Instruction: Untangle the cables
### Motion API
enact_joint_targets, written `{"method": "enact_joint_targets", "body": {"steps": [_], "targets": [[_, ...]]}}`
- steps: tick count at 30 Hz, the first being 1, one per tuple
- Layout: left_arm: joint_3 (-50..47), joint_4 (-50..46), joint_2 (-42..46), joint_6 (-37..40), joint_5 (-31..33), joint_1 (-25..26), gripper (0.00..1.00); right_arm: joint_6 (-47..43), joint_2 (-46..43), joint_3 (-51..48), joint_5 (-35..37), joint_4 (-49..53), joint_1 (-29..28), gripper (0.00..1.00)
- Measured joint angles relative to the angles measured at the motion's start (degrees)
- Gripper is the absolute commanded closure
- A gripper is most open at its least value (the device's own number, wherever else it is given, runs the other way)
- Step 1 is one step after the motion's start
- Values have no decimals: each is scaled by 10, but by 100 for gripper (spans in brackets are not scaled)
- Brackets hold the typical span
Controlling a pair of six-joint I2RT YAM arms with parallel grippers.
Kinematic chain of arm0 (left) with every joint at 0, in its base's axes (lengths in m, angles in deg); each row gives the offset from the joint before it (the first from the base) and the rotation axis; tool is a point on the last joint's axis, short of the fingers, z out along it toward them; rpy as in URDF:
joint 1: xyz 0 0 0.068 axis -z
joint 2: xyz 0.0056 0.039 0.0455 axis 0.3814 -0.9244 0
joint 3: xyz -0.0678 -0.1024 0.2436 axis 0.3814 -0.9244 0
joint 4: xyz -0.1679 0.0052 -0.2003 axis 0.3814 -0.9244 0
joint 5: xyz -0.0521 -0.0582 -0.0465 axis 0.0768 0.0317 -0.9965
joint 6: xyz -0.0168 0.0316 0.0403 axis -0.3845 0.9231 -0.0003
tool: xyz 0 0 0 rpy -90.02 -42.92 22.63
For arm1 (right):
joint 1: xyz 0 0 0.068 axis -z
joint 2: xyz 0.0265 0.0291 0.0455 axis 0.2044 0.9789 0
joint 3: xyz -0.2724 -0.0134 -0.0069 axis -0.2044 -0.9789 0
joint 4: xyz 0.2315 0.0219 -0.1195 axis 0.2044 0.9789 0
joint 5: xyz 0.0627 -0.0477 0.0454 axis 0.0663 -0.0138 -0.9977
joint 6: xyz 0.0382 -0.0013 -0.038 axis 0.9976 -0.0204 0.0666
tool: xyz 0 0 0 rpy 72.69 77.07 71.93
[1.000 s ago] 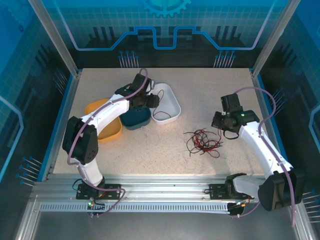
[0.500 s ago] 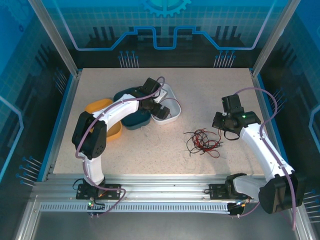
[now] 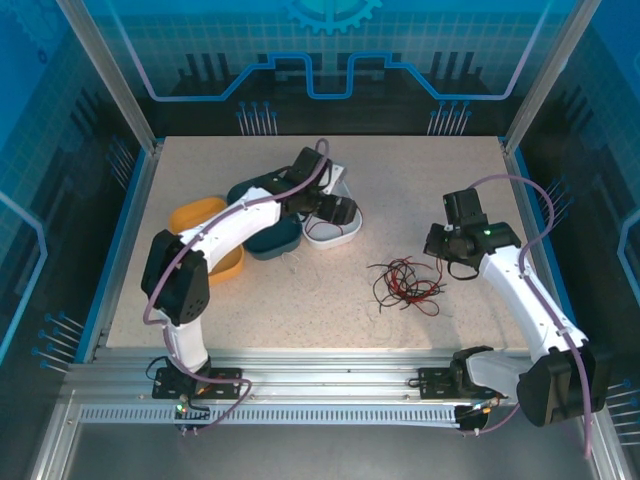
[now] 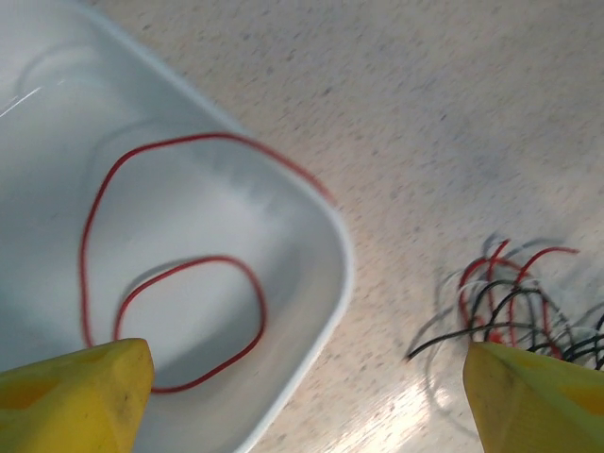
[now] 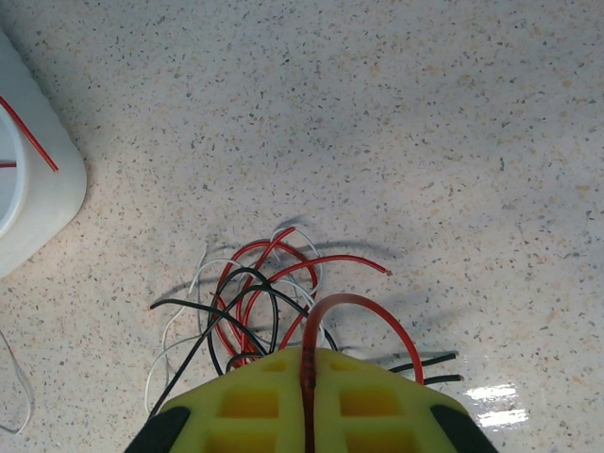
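Looking down past the left hand [image 4: 304,401] at a white dish and loose cables

Two yellow fingertips [image 4: 80,396] sit in the bottom corners, set wide apart with nothing between them. A white dish [image 4: 344,264] with rounded corners takes up the left side; a thin red cable [image 4: 203,138] lies inside it in loose loops, one end blurring up over the rim. To the right, on the speckled desk [image 4: 425,113], apart from the dish, lies a tangle of cables [image 4: 510,302], red, black and white

White bowl [image 4: 342,260] cut off; cable tangle [image 4: 500,307] blurred.
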State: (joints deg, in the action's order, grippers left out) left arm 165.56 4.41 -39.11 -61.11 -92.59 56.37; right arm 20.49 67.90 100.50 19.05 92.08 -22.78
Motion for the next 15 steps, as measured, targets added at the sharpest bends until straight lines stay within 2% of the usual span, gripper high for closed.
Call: {"method": "enact_joint_targets", "body": {"steps": [4, 8, 12, 15], "targets": [[38, 17, -45, -43, 30, 27, 22, 1, 7, 0, -7, -7, 0, 93], [48, 29, -80, -75, 56, 30, 34, -2, 8, 5, -8, -1, -3, 92], [61, 32, -105, -107, 96, 25, 35, -6, 7, 17, -5, 5, -3, 92], [64, 37, -112, -137, 106, 12, 30, -5, 6, 18, -5, 5, -3, 92]]}}
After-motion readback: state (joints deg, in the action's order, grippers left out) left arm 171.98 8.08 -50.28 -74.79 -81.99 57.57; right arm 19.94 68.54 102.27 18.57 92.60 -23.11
